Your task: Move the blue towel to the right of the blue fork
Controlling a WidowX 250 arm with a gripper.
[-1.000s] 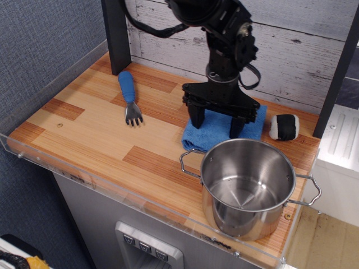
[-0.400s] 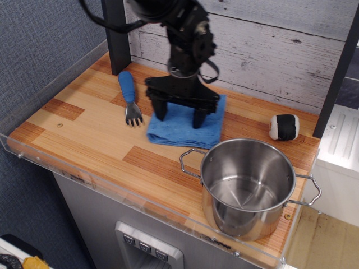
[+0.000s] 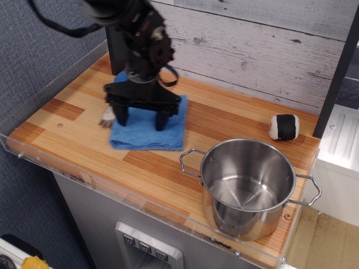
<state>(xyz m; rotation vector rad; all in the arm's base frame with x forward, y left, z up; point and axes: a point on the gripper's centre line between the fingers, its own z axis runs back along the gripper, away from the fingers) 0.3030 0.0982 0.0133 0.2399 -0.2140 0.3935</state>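
Observation:
The blue towel lies flat on the wooden counter, left of centre. My gripper stands on it with both fingers spread wide and the tips pressed onto the cloth; nothing is clamped between them. The blue fork is mostly hidden behind the gripper: only its grey tines show at the towel's left edge, and a bit of blue handle behind the gripper body. The towel's left edge touches or slightly overlaps the tines.
A steel pot stands at the front right. A black-and-white rice-ball toy sits at the back right. A dark post rises at the back left. A clear plastic rim edges the counter.
The gripper has slid left across the counter with the towel under its fingers, from beside the pot to right against the fork. The gripper now hides most of the fork.

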